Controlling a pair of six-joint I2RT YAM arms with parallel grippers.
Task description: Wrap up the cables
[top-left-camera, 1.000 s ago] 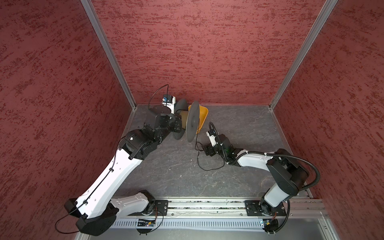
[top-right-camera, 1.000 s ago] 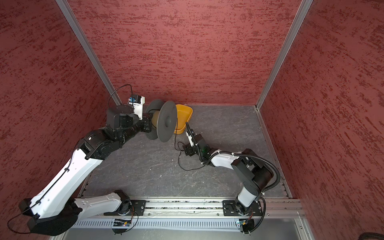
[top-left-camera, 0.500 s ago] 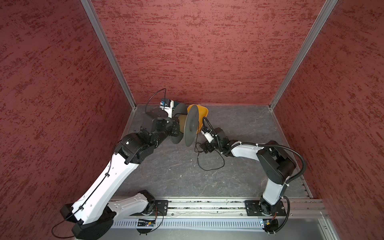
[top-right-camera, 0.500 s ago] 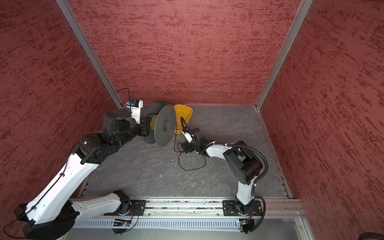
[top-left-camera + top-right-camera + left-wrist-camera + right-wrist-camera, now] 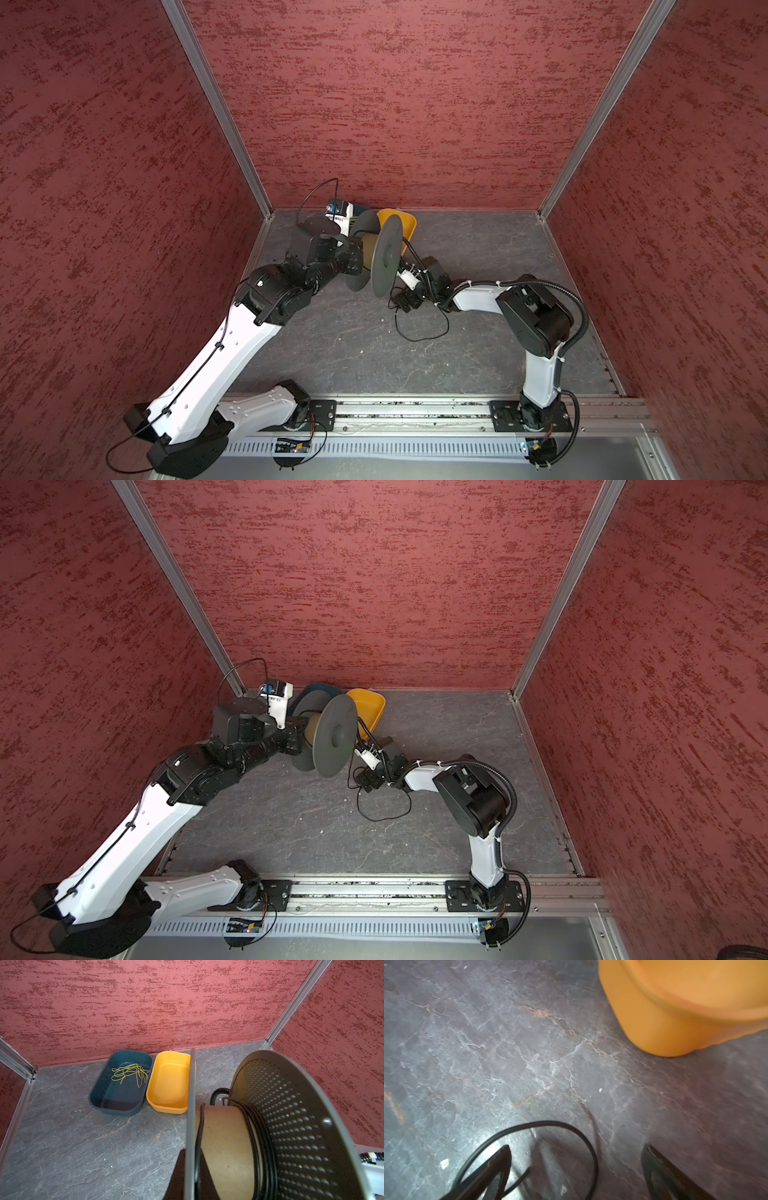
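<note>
My left gripper (image 5: pixel 360 259) (image 5: pixel 301 739) (image 5: pixel 192 1153) is shut on one flange of a black spool (image 5: pixel 388 259) (image 5: pixel 334 742), held on its side above the floor. The spool's cardboard core (image 5: pixel 224 1142) carries a few turns of the thin black cable (image 5: pixel 261 1147). The rest of the cable lies in a loose loop on the floor (image 5: pixel 419 338) (image 5: pixel 382 818). My right gripper (image 5: pixel 401 305) (image 5: pixel 365 785) (image 5: pixel 577 1159) is open, low over the floor beside the spool. A bend of cable (image 5: pixel 571 1126) curves between its fingers, gripped by neither.
A yellow bin (image 5: pixel 405 220) (image 5: pixel 168 1082) (image 5: pixel 675 1012) stands at the back wall just behind the spool. A dark blue bin (image 5: pixel 120 1088) next to it holds yellow-green strands (image 5: pixel 131 1073). Red walls close in three sides.
My right gripper has moved left to just beside the spool, and its jaws have opened slightly wider. The left gripper still holds the spool in about the same place.
</note>
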